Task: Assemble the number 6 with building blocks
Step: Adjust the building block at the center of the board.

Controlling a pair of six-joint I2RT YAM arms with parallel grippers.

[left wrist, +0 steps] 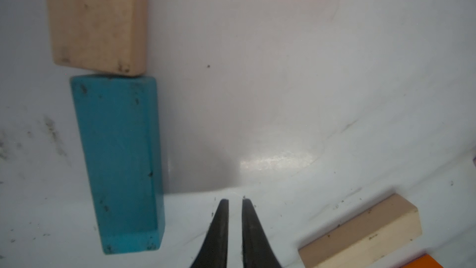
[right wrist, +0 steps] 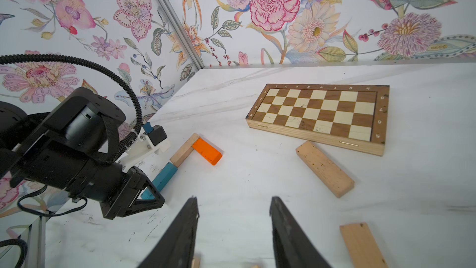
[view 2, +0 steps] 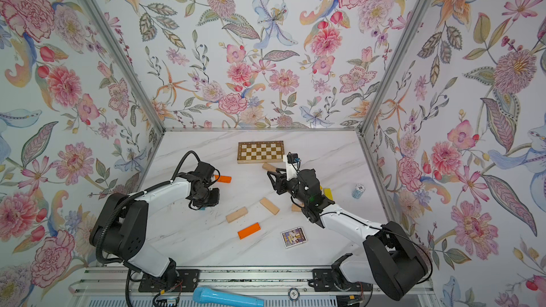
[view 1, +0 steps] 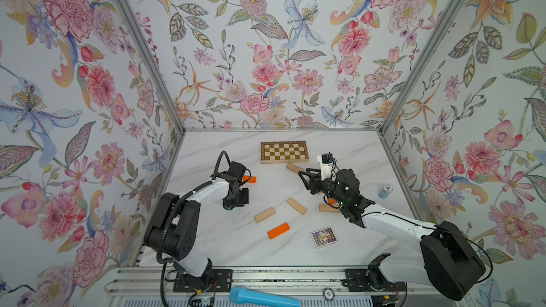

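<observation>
We read the coming move as turning on the teal-blue painted wooden bar (left wrist: 118,163). It lies flat just beside the left pincer (left wrist: 235,201), not between its fingers. The bar's long axis runs roughly the way the fingers point, so we stand alongside it, with a strip of bare table between. That pincer is all but closed, with a thin slit between the tips and nothing in it. The teal bar butts end to end against a pale plain wooden bar (left wrist: 98,19). In the right wrist view an orange painted wooden bar (right wrist: 207,150) meets that pale one at a right angle, a corner we take for the start of the 6. The left arm is much the nearer to it. The right pincer (right wrist: 233,210) hangs over mid-table, jaws apart and empty. Loose stock lies between the arms: another pale wooden bar (view 1: 264,214) and a second orange bar (view 1: 278,230), both aslant. The white marbled tabletop (view 1: 224,243) looks glossy, so we expect bars to slide if nudged. Flowered walls close three sides, and the brown-and-cream checkered board (view 1: 284,151) sits at the back.
</observation>
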